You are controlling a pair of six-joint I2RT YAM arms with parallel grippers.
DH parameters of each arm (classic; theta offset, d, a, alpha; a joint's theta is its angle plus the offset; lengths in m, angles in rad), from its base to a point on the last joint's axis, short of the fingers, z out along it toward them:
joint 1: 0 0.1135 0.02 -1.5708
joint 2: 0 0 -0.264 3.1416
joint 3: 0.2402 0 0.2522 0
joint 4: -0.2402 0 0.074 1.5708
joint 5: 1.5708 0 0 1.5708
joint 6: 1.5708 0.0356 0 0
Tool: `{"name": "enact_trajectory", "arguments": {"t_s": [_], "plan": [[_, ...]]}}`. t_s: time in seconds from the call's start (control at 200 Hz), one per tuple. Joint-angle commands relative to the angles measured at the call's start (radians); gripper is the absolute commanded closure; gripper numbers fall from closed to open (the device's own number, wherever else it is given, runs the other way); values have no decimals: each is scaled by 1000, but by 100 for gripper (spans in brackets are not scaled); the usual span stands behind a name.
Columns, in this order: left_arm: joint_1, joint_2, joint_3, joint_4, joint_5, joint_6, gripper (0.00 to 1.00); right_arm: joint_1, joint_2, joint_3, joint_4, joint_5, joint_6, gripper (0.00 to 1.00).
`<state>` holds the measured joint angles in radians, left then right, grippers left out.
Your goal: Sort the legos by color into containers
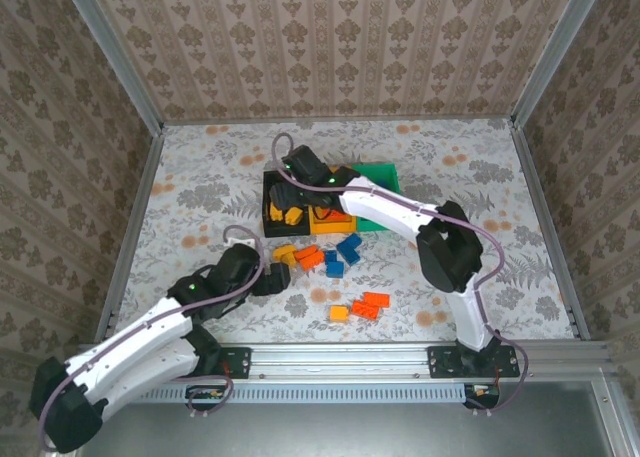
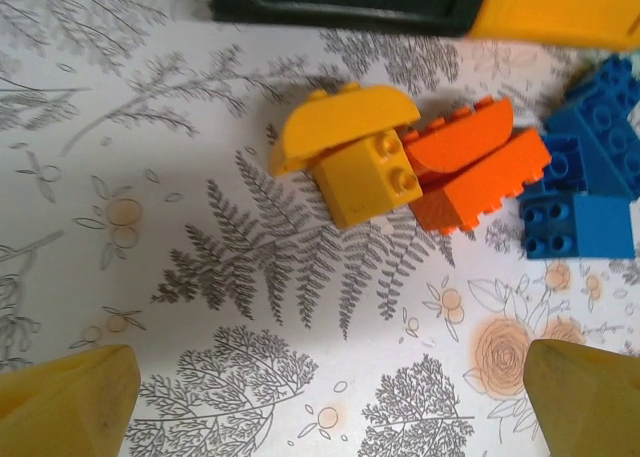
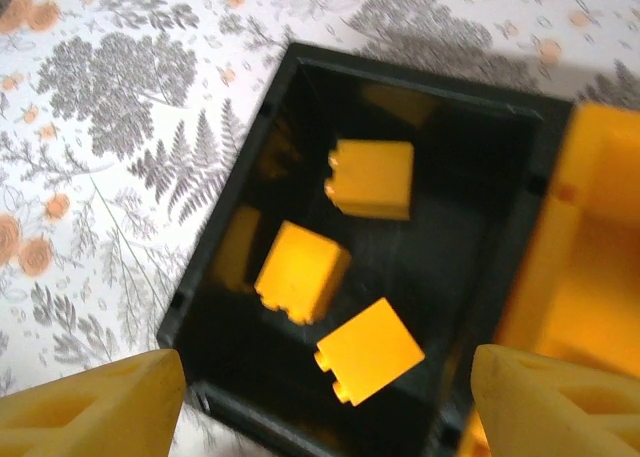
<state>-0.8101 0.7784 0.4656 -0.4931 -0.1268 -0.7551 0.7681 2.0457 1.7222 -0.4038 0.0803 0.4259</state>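
Your left pincer [image 2: 330, 397] gapes wide and empty, the yellow curved and square plastic legos [image 2: 362, 172] lying just ahead between its fingers, while your right pincer [image 3: 325, 392], likewise spread and empty, hangs over the black rectangular plastic bin [image 3: 400, 75] holding three yellow bricks [image 3: 300, 272].

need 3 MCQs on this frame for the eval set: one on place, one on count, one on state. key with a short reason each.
1. The right gripper is over:
A) the black bin
B) the green bin
C) the loose bricks

2. Yellow bricks inside the black bin:
A) one
B) three
C) five

3. The left gripper is:
A) shut on a blue brick
B) shut on a yellow brick
C) open, holding nothing

Key:
1 A, its wrist camera looks straight down into that bin.
2 B, three lie on the bin's floor.
3 C, its fingers stand wide apart with nothing held between them.
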Motion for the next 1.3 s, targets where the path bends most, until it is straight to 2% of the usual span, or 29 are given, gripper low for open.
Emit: {"name": "enact_trajectory", "arguments": {"t_s": [0.0, 0.12, 0.31, 0.445, 0.575, 0.825, 0.9, 1.01, 1.115, 1.295], "plan": [[-50, 96, 81, 75, 31, 55, 0, -21, -160, -126, 31, 14, 37, 23], [-143, 277, 164, 133, 11, 90, 1, -54, -311, -332, 80, 32, 68, 22], [-253, 584, 309, 194, -46, 139, 11, -121, -541, -598, 119, 44, 96, 22], [-285, 755, 406, 210, -75, 161, 16, -165, -683, -718, 113, 56, 94, 21], [-298, 853, 470, 200, -119, 174, 19, -200, -784, -796, 109, 54, 94, 20], [-298, 943, 517, 159, -163, 162, 32, -242, -897, -860, 101, 50, 80, 20], [-299, 958, 523, 157, -159, 163, 39, -248, -911, -868, 102, 53, 77, 19], [-303, 951, 526, 152, -159, 166, 50, -258, -927, -875, 105, 53, 79, 19], [-317, 927, 526, 131, -173, 162, 55, -268, -935, -875, 106, 49, 79, 19], [-358, 833, 524, 67, -198, 143, 57, -276, -938, -878, 108, 44, 87, 19]]}}
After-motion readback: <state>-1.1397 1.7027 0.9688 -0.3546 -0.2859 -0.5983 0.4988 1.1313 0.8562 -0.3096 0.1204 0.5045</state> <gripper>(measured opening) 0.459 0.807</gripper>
